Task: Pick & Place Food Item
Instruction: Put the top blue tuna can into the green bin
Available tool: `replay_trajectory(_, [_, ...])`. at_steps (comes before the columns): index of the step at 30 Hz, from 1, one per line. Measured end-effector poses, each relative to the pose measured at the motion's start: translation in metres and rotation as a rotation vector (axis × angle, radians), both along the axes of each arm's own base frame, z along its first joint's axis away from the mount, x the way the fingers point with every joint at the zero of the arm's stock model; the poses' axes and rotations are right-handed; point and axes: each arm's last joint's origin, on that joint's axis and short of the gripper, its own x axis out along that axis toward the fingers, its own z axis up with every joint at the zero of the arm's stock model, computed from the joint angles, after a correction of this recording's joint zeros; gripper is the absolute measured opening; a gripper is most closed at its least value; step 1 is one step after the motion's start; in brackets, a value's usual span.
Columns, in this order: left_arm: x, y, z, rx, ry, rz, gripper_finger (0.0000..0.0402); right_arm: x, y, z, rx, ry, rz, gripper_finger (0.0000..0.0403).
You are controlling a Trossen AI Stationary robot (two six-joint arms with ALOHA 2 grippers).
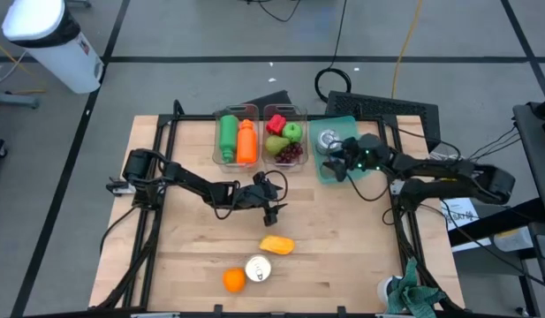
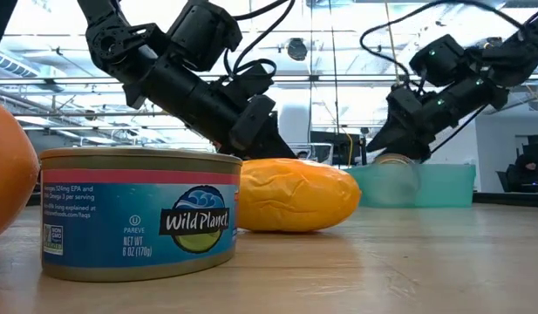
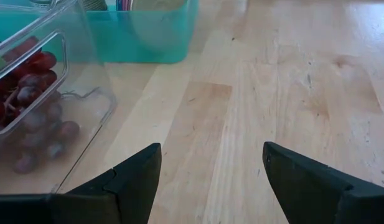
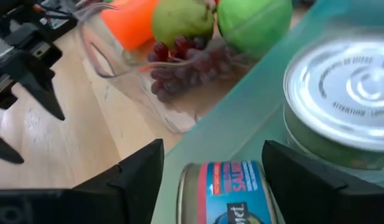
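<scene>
A blue-labelled tuna can point(image 4: 226, 193) lies in the teal bin point(image 1: 341, 168) beside a silver-lidded can point(image 4: 341, 93). My right gripper point(image 4: 210, 149) hangs open over that bin point(image 4: 254, 118), a finger on either side of the tuna can, apart from it. My left gripper point(image 1: 274, 201) is open and holds nothing, low over the bare wood point(image 3: 260, 112) near the clear fruit bin point(image 3: 36, 106). On the near table lie a yellow-orange food item point(image 1: 276, 245), a second tuna can point(image 1: 258, 268) and an orange point(image 1: 234, 280).
Two clear bins stand at the far edge: one with a green and an orange bottle point(image 1: 236, 139), one with a pear, apple and grapes point(image 1: 285, 137). A dark board lies behind the bins. A teal cloth point(image 1: 413, 296) sits at the near right corner.
</scene>
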Motion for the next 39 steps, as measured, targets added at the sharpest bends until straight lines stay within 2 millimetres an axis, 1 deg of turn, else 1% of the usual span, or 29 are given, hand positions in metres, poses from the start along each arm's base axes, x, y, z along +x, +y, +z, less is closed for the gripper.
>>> replay_trajectory(6, [0.000, 0.000, 0.000, -0.001, 0.003, 0.001, 0.0285, -0.011, 0.007, 0.012, -0.152, 0.033, 0.076, 0.0251])
replay_trajectory(9, [0.000, 0.000, 0.000, -0.002, 0.003, 0.001, 0.0285, -0.019, 0.012, 0.018, -0.188, 0.081, 0.108, 0.0251])
replay_trajectory(13, [0.000, 0.000, 0.000, -0.001, 0.003, 0.001, 0.0285, -0.026, 0.018, 0.029, -0.212, 0.130, 0.078, 0.0251])
replay_trajectory(15, [0.000, 0.000, 0.000, -0.001, 0.003, 0.001, 0.0285, -0.028, 0.023, 0.032, -0.221, 0.147, 0.069, 0.0251])
replay_trajectory(21, [0.000, 0.000, 0.000, -0.001, 0.002, 0.001, 0.0285, -0.025, 0.031, 0.021, -0.214, 0.254, 0.063, 0.0251])
replay_trajectory(23, [0.000, 0.000, 0.000, -0.001, 0.002, 0.001, 0.0285, -0.024, 0.033, 0.016, -0.211, 0.269, 0.074, 0.0251])
replay_trajectory(27, [0.000, 0.000, 0.000, -0.002, 0.002, 0.002, 0.0285, -0.021, 0.035, 0.014, -0.208, 0.272, 0.095, 0.0251])
replay_trajectory(29, [0.000, 0.000, 0.000, -0.002, 0.001, 0.002, 0.0285, -0.021, 0.034, 0.013, -0.198, 0.279, 0.070, 0.0249])
replay_trajectory(31, [0.000, 0.000, 0.000, -0.003, 0.001, 0.002, 0.0285, -0.021, 0.034, 0.012, -0.163, 0.271, 0.038, 0.0236])
replay_trajectory(34, [0.000, 0.000, 0.000, -0.004, 0.001, 0.003, 0.0285, -0.021, 0.034, 0.012, -0.127, 0.257, 0.011, 0.0194])
replay_trajectory(39, [0.000, 0.000, 0.000, -0.004, 0.001, 0.003, 0.0285, -0.021, 0.034, 0.011, -0.082, 0.248, 0.000, 0.0080])
